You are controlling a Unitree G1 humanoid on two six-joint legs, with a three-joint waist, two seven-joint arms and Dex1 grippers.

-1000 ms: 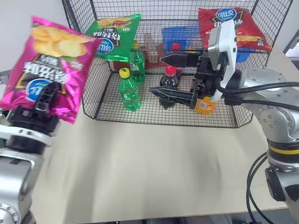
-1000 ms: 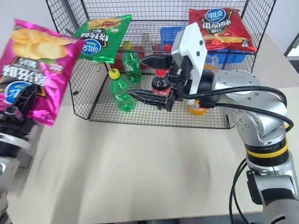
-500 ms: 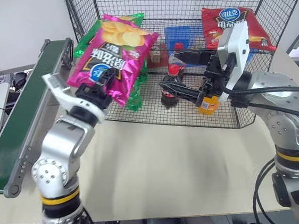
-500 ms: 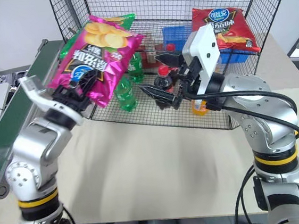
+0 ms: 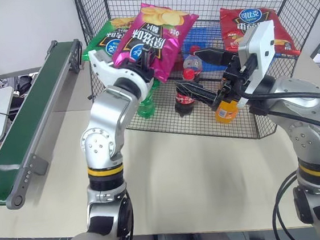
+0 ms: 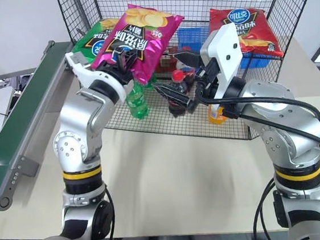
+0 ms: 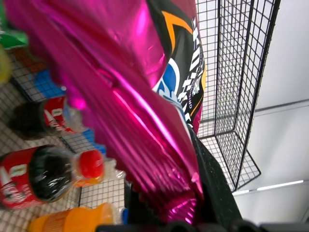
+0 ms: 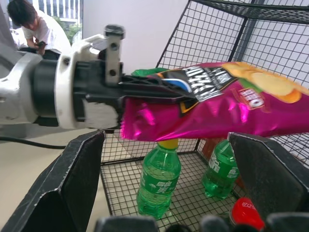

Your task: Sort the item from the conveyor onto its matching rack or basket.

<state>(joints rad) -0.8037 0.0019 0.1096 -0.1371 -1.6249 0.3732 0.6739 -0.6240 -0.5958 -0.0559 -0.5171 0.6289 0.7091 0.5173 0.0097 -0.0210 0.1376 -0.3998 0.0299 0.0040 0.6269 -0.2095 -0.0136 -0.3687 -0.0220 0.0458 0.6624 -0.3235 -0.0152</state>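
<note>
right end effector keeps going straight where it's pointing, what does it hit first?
Most likely the pink chip bag, held across its line by the left end effector. The right end effector is open; depth between them is unclear.

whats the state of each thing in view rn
pink chip bag: held up in the left claw, at the rack front
left claw: shut on the bag
right claw: open, empty
black wire rack: holds bottles and bags
green chip bag: on the rack shelf
red chip bag: on the shelf
conveyor: bare

green chip bag [image 5: 106, 41], red chip bag [image 5: 250, 21], soda bottles [image 8: 157, 186]
</note>
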